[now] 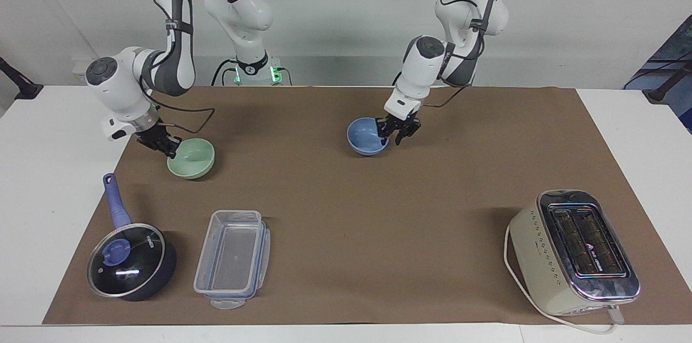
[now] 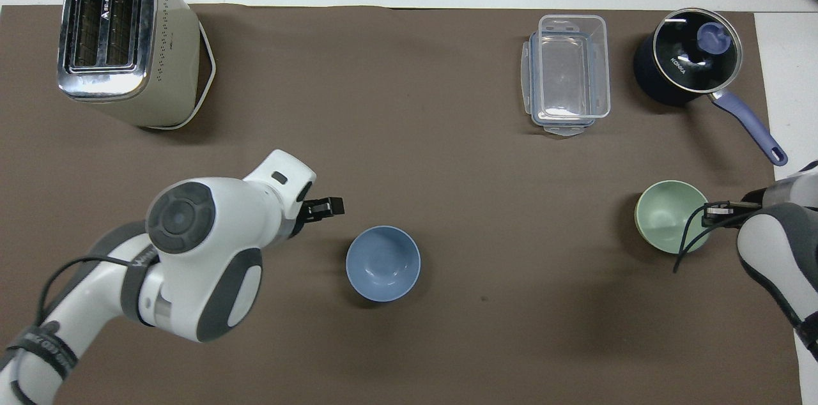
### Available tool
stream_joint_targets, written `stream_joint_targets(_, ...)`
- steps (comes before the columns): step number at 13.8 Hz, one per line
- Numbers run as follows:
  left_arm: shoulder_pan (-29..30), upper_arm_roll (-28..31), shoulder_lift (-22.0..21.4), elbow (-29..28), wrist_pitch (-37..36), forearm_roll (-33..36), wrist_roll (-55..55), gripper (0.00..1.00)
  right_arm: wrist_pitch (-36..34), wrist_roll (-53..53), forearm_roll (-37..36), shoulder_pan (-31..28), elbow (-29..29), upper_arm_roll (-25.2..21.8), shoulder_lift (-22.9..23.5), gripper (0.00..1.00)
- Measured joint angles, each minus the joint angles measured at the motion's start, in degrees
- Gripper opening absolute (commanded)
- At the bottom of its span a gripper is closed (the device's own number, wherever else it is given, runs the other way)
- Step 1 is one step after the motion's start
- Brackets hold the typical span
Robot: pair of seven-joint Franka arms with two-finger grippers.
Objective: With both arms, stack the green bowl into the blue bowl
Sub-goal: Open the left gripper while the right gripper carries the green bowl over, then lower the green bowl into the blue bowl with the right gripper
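My left gripper (image 1: 400,132) hangs open just beside the blue bowl (image 2: 383,263), apart from it in the overhead view alone. My right gripper (image 1: 166,147) pinches the green bowl (image 1: 191,158), toward the right arm's end from the blue bowl. The saucepan (image 2: 689,55) lid reads KONKA.

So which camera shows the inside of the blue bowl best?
The overhead view: it looks straight down into the blue bowl, showing its whole round, empty inside. The facing view shows the bowl from the side, with only part of its inside.
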Motion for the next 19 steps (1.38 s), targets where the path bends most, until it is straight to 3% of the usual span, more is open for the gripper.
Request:
stream_joint_targets(3, 7.70, 0.17, -0.17, 8.47, -11.47, 0.03, 10.64, 1.00, -8.46, -0.13, 2.92, 3.50, 1.56, 0.44, -5.20, 0.00)
stream_joint_targets(8, 19.25, 0.43, -1.57, 16.34, -24.25, 0.07, 25.26, 1.00, -15.93, 0.16, 8.76, 17.09, 1.30, 1.01, -13.77, 0.00)
stream_joint_targets(14, 22.34, 0.35, -2.42, 28.89, -38.92, 5.96, 26.53, 1.00, -9.19, 13.19, 9.29, 35.93, 0.60, 1.24, -13.34, 0.00)
stream_joint_targets(19, 22.78, 0.26, -1.48, 33.39, -43.95, 7.84, 26.53, 1.00, 0.46, 26.28, 9.30, 48.16, 0.13, 1.37, -7.34, 0.00)
